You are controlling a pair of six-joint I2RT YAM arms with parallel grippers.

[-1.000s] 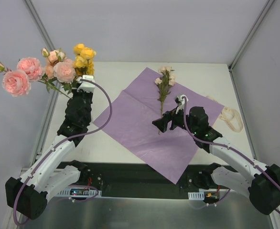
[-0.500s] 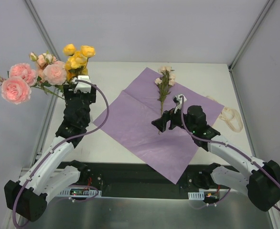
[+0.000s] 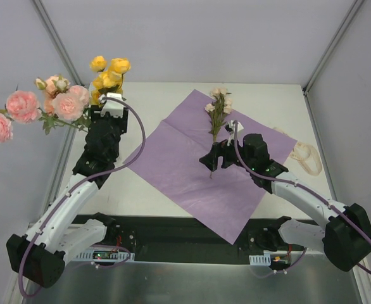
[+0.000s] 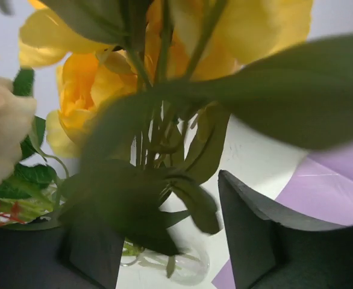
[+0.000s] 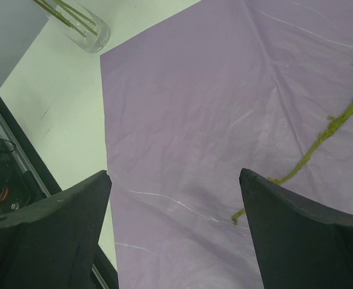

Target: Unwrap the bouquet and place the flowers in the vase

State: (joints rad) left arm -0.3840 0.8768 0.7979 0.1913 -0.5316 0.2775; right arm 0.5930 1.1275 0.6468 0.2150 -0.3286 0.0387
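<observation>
White desk (image 3: 173, 95), purple paper (image 3: 185, 164) across its middle. At ten o'clock the flowers (image 3: 68, 104) stand in the vase (image 5: 87, 33), left claw (image 4: 164, 211) spread around their stems; right claw (image 5: 174, 173) gapes over the paper.

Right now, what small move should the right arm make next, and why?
Probably lower the right gripper onto the stem of the cream sprig and close. Its jaws stand open above the purple paper, and this sprig alone lies outside the vase, which holds the other flowers.
</observation>
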